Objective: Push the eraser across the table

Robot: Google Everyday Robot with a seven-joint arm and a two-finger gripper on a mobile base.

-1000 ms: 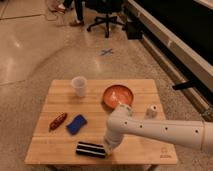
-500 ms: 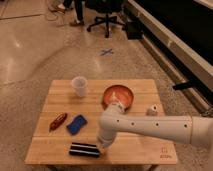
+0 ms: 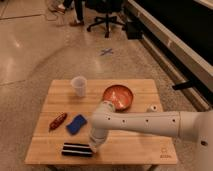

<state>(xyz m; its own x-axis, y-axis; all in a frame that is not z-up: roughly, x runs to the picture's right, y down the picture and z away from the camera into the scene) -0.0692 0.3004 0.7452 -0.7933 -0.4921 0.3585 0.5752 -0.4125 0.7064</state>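
Camera view: the table (image 3: 150, 150), a light wooden butcher-block top, is seen from above and in front. The eraser (image 3: 77, 149), black with pale lengthwise stripes, lies flat near the table's front edge, toward the left corner. The white arm (image 3: 145, 123) is extended from the right across the tabletop. The gripper (image 3: 94, 144) is lowered at the eraser's right end, touching or just beside it; its fingers are closed together and nothing is held. A blue sponge (image 3: 76, 124) is noted just behind the eraser, a small red object (image 3: 58, 121) to its left. A clear cup (image 3: 79, 85) and an orange bowl (image 3: 119, 96) stand further back.
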